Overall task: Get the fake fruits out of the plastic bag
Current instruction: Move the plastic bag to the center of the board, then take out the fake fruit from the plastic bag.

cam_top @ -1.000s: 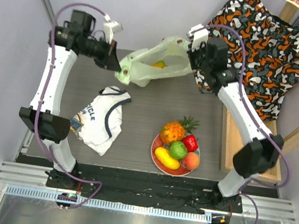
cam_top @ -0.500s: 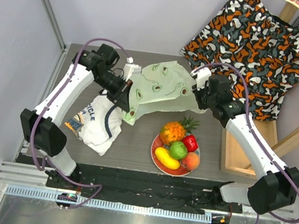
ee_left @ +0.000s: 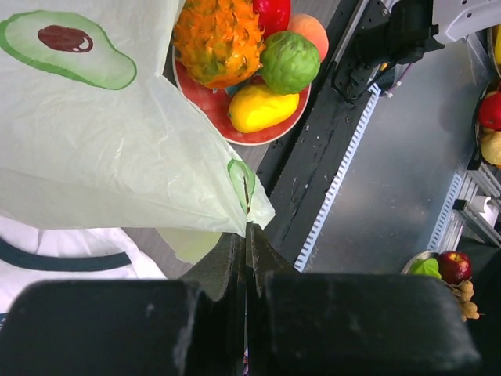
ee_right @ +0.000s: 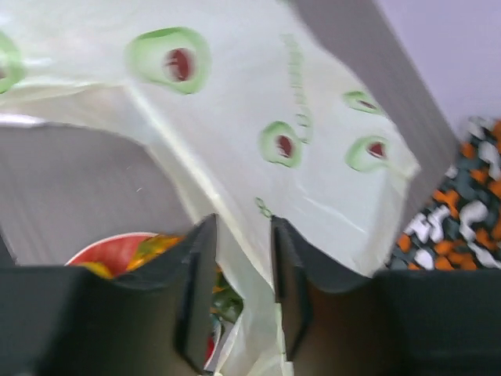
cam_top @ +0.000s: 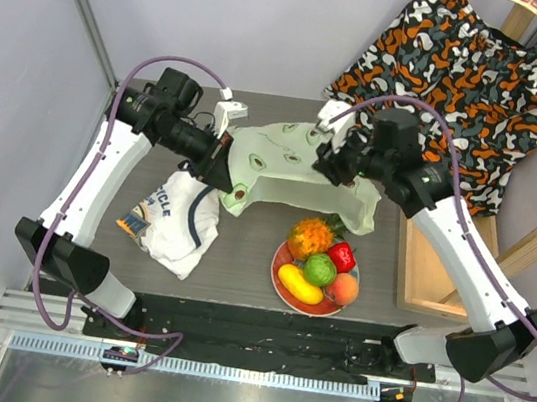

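The plastic bag (cam_top: 293, 169) hangs spread out between my two grippers, above the table behind the plate. My left gripper (cam_top: 224, 172) is shut on its lower left corner; in the left wrist view the jaws (ee_left: 247, 231) pinch a thin edge of the bag (ee_left: 102, 149). My right gripper (cam_top: 327, 161) is at the bag's upper edge. In the right wrist view (ee_right: 239, 227) its jaws stand apart with a loose fold of the bag (ee_right: 258, 102) passing between them. The fake fruits lie on a red plate (cam_top: 279, 263): pineapple (cam_top: 311, 236), lime (cam_top: 320, 268), yellow piece (cam_top: 298, 284), red fruit (cam_top: 342, 256), orange fruit (cam_top: 342, 289). The bag's inside is hidden.
A white T-shirt (cam_top: 181, 213) lies at the left of the table. A patterned cloth (cam_top: 469, 79) hangs on a wooden rack at the back right, over a wooden frame (cam_top: 439, 277). The black base rail (cam_top: 260, 326) runs along the near edge.
Both arms brought the bag from the table's back toward the middle and spread it flat and wide. The right gripper shifted left along the bag's upper edge.
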